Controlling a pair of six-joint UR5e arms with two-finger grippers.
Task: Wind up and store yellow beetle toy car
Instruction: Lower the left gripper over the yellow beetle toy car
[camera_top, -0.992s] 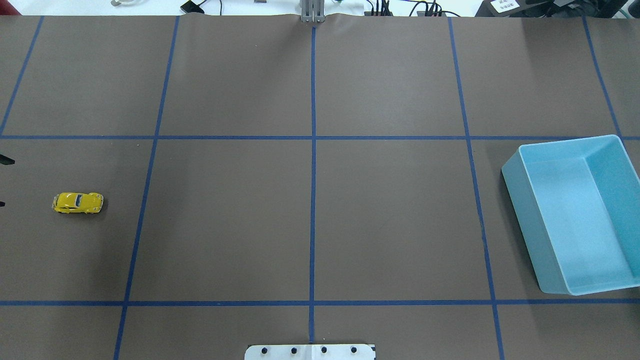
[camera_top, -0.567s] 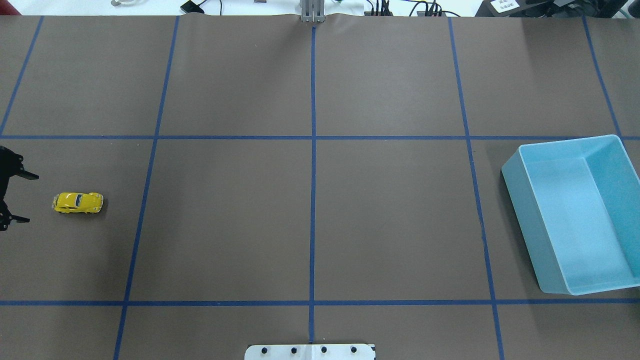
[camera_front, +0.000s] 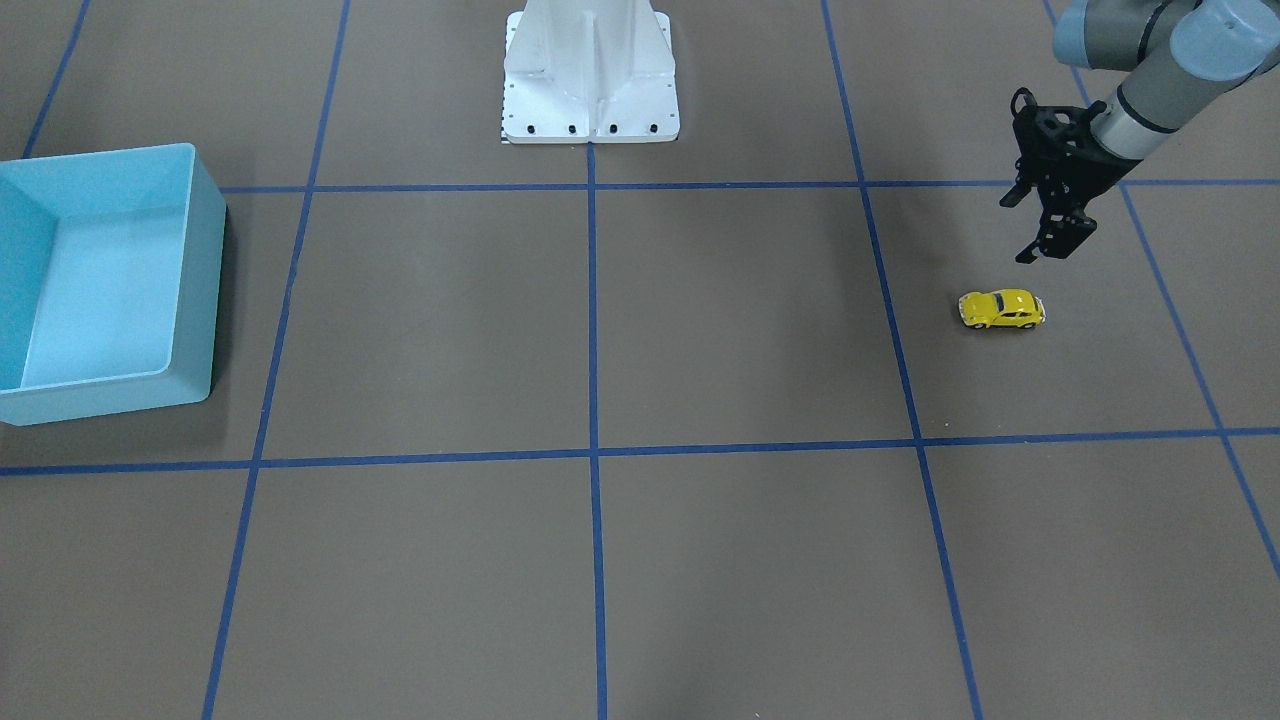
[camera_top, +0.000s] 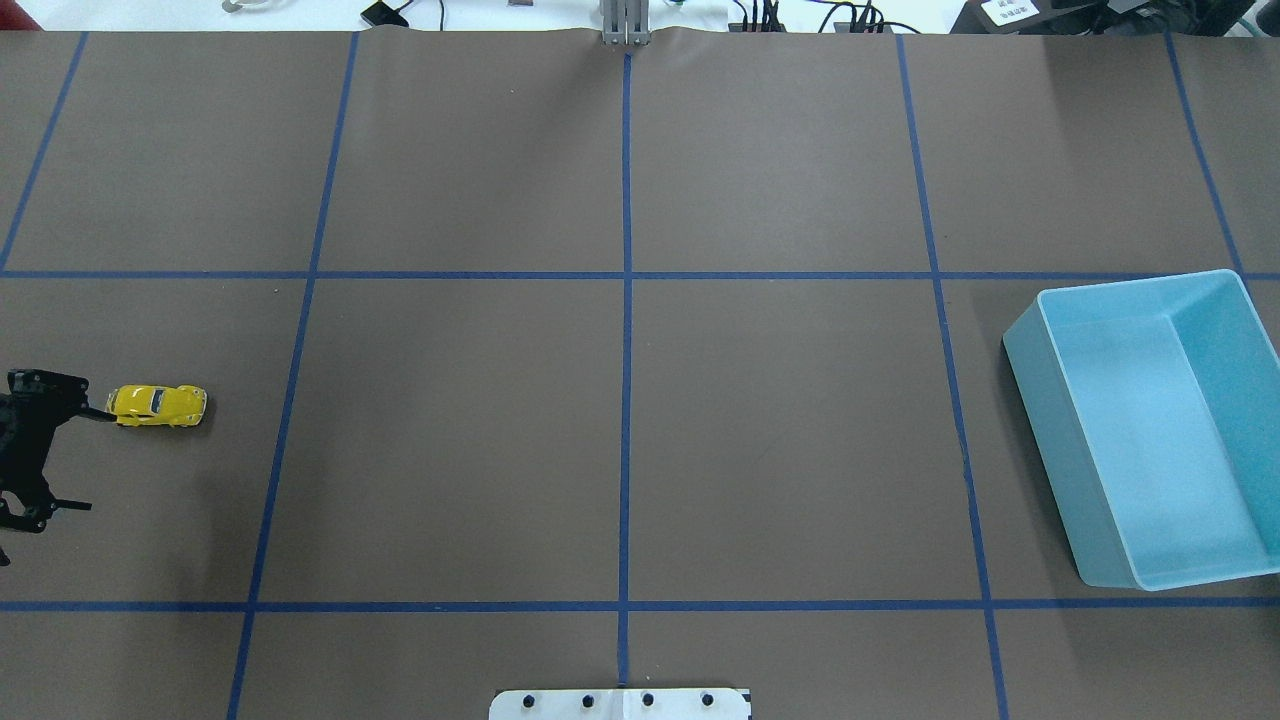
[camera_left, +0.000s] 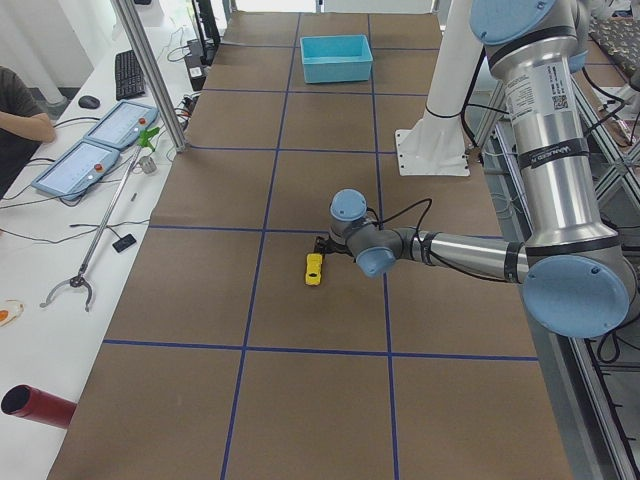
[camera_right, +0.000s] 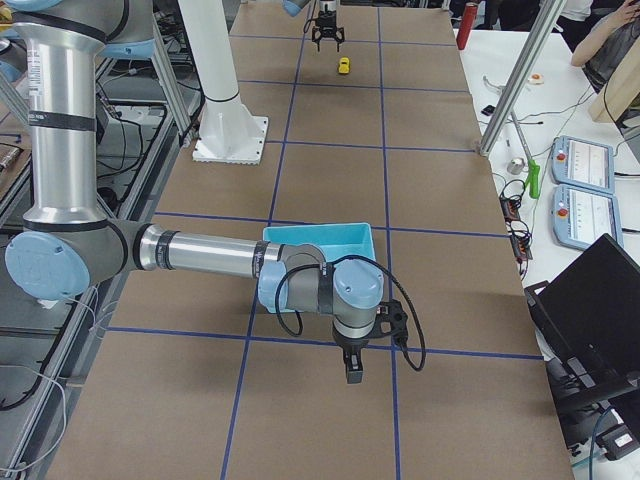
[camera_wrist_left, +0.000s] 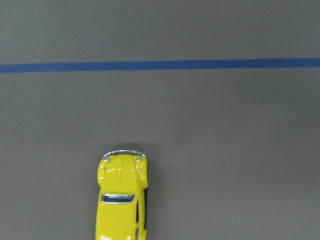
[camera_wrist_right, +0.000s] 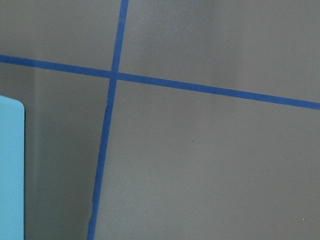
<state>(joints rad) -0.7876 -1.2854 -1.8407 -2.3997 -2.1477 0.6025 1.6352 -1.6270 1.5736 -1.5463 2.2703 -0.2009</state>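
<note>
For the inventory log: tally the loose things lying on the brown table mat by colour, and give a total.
Yellow: 1, the yellow beetle toy car
Light blue: 1, the light blue bin
Total: 2

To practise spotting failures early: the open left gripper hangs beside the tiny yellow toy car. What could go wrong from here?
1. The left gripper is off to one side of the tiny yellow beetle toy car, not centred over it; a descending finger could nudge the wheeled car and send it rolling.
2. The light blue plastic bin stands at the opposite end of the table; a poor pinch on so small a car might slip during the long transfer.
</note>
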